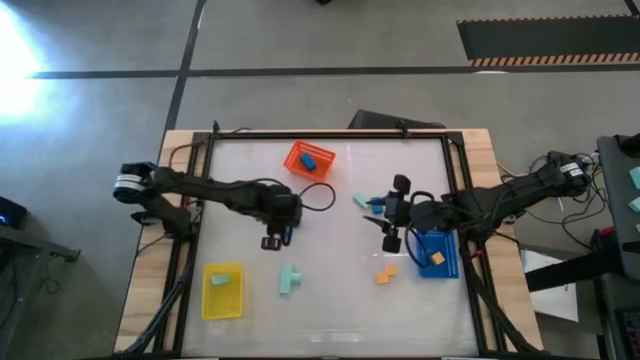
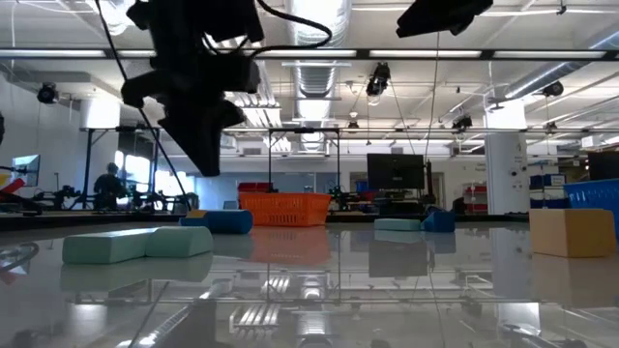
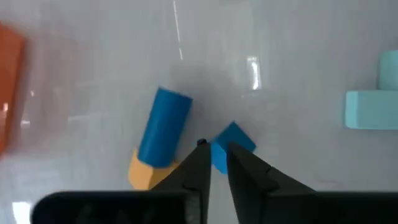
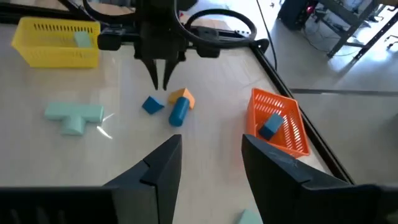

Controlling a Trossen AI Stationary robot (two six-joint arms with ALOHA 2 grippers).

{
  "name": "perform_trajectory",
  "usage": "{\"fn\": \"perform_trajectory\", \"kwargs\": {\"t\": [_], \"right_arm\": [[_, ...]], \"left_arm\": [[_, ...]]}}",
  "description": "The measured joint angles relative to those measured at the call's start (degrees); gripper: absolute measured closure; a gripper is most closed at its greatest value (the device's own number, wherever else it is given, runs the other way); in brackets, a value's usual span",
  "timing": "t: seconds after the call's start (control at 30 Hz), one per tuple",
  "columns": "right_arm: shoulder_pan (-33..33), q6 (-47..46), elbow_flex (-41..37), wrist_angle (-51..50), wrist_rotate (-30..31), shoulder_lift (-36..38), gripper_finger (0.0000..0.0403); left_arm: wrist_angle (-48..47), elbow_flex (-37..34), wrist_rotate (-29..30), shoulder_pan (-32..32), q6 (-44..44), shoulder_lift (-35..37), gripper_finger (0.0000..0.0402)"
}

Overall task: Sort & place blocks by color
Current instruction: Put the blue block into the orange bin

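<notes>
Three trays: orange tray (image 1: 310,160) at 12 o'clock of table centre, yellow tray (image 1: 223,290) at 8 o'clock, blue tray (image 1: 436,254) at 4 o'clock.

Tray contents: orange tray holds a blue block (image 4: 270,126), a mismatch; yellow tray holds a mint block (image 1: 221,281); blue tray holds an orange block (image 1: 436,258), also a mismatch.

Loose blocks: mint T-shaped piece (image 1: 291,279) at 6 o'clock of the left gripper; two orange blocks (image 1: 386,273) just beside the blue tray at its 9 o'clock; a mint block (image 1: 361,200) near the right gripper.

Cluster under left arm: small blue cube (image 3: 231,144), blue cylinder (image 3: 164,127) and orange block beneath it (image 3: 146,174), the cylinder lying across the orange one.

Left gripper (image 3: 214,165): raised above the table, fingers nearly together with a slim gap, tips right over the small blue cube; nothing visibly held.

Right gripper (image 4: 208,165): at 3 o'clock of centre, fingers moderately apart, empty, waiting.

Step in hand: judged as lining up on the blue cluster, no grasp made yet.

Next move calls for: spreading the left fingers, lowering to straddle the small blue cube without nudging the cylinder, closing, then carrying it to the blue tray.

Risk: the cylinder may roll if bumped.
</notes>
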State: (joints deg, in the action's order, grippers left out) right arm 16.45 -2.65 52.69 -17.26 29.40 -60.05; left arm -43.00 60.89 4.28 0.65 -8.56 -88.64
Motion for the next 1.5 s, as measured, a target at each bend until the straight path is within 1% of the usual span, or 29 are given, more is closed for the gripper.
{"fn": "perform_trajectory", "kwargs": {"t": [0.1, 0.27, 0.33, 0.43, 0.5, 1.03, 1.17, 1.33, 1.37, 1.5], "right_arm": [[0.0, 0.06, -1.14, 0.03, -0.05, 0.0, 0.0229], [0.0, 0.35, -3.52, 0.42, -0.01, 0.07, 0.0205], [0.0, 0.32, -3.73, 0.33, 0.06, 0.73, 0.0198], [0.0, 0.3, -3.74, 0.97, 0.16, 1.91, 0.0189], [0.0, 0.28, -3.74, 0.85, 0.16, 2.39, 0.0187], [0.0, 0.3, -4.22, 0.88, 0.16, 2.91, 0.0186], [0.0, 0.33, -4.24, 0.87, 0.17, 2.91, 0.0186], [0.0, 1.02, -4.28, 0.88, 0.18, 2.89, 0.0186], [0.0, 1.02, -4.35, 0.86, 0.18, 2.89, 0.0186], [0.0, 1.08, -4.95, 0.86, 0.18, 2.89, 0.0186]], "left_arm": [[-0.08, 0.56, -0.21, -0.93, -3.86, -2.35, 0.0322], [0.21, 0.55, 0.07, -2.49, -5.97, -4.31, 0.0249], [2.27, 0.54, 1.12, -2.94, -7.08, -4.91, 0.0224], [4.7, 0.54, 2.01, -3.47, -9.21, -5.53, 0.0201], [6.21, 0.56, 2.0, -3.71, -10.32, -6.01, 0.0195], [8.22, 0.49, 1.82, -4.35, -11.38, -13.01, 0.0196], [8.59, 0.49, 1.82, -4.35, -11.38, -13.2, 0.022], [8.64, 0.49, 2.53, -4.4, -11.67, -12.97, 0.0282], [8.59, 0.49, 2.54, -4.42, -11.65, -12.83, 0.0289], [6.21, 1.88, 2.66, -4.42, -11.49, -12.57, 0.0289]]}}
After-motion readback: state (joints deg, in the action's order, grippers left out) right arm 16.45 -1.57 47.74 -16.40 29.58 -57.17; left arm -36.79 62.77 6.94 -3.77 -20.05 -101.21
